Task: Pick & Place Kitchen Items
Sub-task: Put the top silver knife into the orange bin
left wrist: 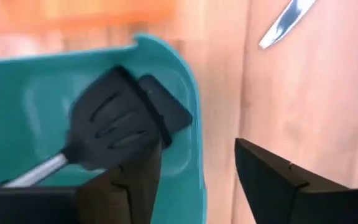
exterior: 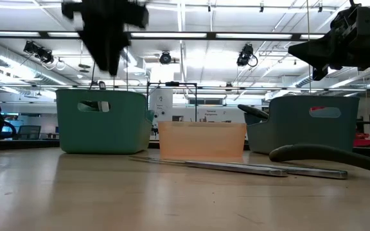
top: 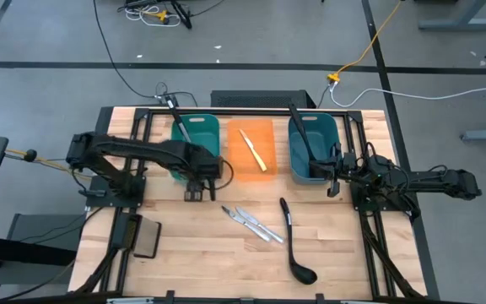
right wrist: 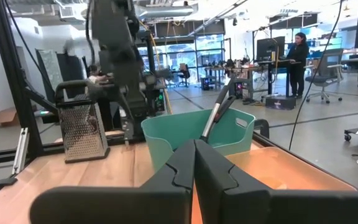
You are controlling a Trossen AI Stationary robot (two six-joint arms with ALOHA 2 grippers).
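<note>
My left gripper (left wrist: 197, 180) hangs open above the near right corner of the teal bin (top: 194, 135), touching nothing. In that bin lies a black slotted spatula (left wrist: 120, 124), its handle (top: 175, 110) leaning over the far rim. A cream-handled knife (top: 254, 150) lies in the orange bin (top: 264, 135). A long black utensil (top: 300, 131) leans in the blue bin (top: 319, 135). On the table lie silver knives (top: 251, 224) and a black ladle (top: 294, 245). My right gripper (right wrist: 194, 155) waits shut and empty above the blue bin.
The three bins stand in a row at the far side of the table. A dark flat rectangle (top: 146, 239) lies near the table's left near corner; the right wrist view shows a metal grater (right wrist: 79, 127) there. Bare wood (top: 201, 262) lies left of the knives.
</note>
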